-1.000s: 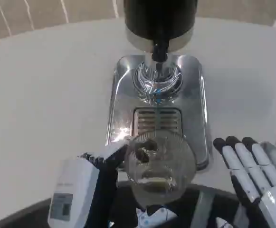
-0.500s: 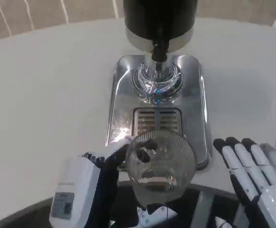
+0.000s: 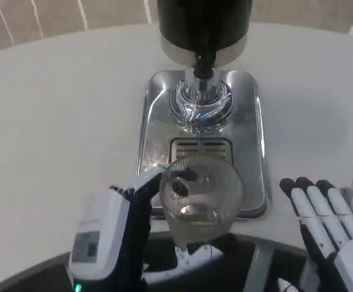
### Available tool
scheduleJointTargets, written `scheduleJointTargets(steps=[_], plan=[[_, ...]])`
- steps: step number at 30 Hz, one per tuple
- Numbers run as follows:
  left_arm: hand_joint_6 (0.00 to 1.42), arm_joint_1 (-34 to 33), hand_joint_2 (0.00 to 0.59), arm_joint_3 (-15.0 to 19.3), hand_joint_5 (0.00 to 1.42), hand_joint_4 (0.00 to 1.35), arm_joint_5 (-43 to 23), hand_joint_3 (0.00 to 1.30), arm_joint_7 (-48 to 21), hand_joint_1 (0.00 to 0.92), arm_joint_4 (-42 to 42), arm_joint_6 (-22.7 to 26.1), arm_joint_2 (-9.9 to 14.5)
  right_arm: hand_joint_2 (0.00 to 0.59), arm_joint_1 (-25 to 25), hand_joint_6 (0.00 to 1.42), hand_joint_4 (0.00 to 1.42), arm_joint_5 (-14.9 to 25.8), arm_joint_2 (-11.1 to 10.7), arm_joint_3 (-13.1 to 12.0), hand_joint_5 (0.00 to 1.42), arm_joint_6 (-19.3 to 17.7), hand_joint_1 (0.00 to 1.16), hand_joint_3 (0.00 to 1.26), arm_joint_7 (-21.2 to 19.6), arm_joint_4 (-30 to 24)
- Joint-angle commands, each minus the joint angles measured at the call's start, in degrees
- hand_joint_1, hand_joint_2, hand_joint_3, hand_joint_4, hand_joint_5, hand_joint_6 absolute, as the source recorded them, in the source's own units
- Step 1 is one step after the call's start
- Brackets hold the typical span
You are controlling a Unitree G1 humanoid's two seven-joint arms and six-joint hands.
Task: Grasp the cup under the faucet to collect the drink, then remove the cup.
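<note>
Since the earlier frames the left hand has carried the cup a little farther up the picture, toward the dispenser, so that its rim now overlaps the near end of the drain grille. The right hand has slipped slightly lower and to the right.

The white bench spreads across most of the head view, with a strip of pale brown tiled floor beyond its curved far edge. On it sits the polished steel drip tray, and over the tray's far end stands the black dispenser body with its faucet pointing down at a shiny round base.

The left hand grips the clear ribbed cup from its left side, dark fingers pressed against the glass wall. The cup hangs over the tray's near edge, short of the faucet, with a little pale liquid at its bottom. The right hand hovers beside the tray's near right corner, fingers straight and slightly apart, holding nothing.
</note>
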Motion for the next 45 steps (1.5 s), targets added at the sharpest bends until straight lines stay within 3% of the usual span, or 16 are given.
scheduleJointTargets(steps=[1, 15, 34, 41, 45], plan=[[1.42, -5.04, 0.088, 1.07, 1.42, 1.13, 0.02, 1.23, 1.00, 0.577, 3.54, 1.71, -0.92, 0.586, 1.14, 0.00, 0.00, 0.30, 1.38, 0.48, 0.00, 0.48, 0.20, 0.00, -1.44, -0.13], [1.42, -19.78, 0.088, 0.69, 1.42, 1.13, -2.22, 1.23, 3.57, 0.577, 21.24, 2.51, -3.81, 0.586, 1.17, 0.00, 0.00, 0.63, 2.50, 0.25, 0.00, 1.93, 0.21, 0.00, -1.04, 0.01], [1.42, -40.49, 0.088, -0.01, 1.42, 1.12, -7.39, 1.22, 8.95, 0.577, 50.79, -0.65, -2.49, 0.586, 2.38, 0.00, 0.00, -1.17, 3.53, 0.85, 0.00, 4.61, 0.22, 0.00, 0.36, -2.61], [1.42, -43.10, 0.103, -2.10, 1.42, 1.15, -6.65, 1.20, 12.12, 0.556, 55.75, -0.35, -1.88, 0.586, 2.32, 0.00, 0.00, -1.72, 3.83, 1.40, 0.00, 4.93, 0.21, 0.00, 0.76, -2.86], [1.42, -42.84, 0.115, -2.14, 1.42, 1.20, -7.33, 1.12, 12.14, 0.461, 55.97, -0.65, -1.52, 0.586, 2.11, 0.00, 0.00, -1.02, 3.56, 1.13, 0.00, 4.96, 0.21, 0.00, 1.07, -2.39]])
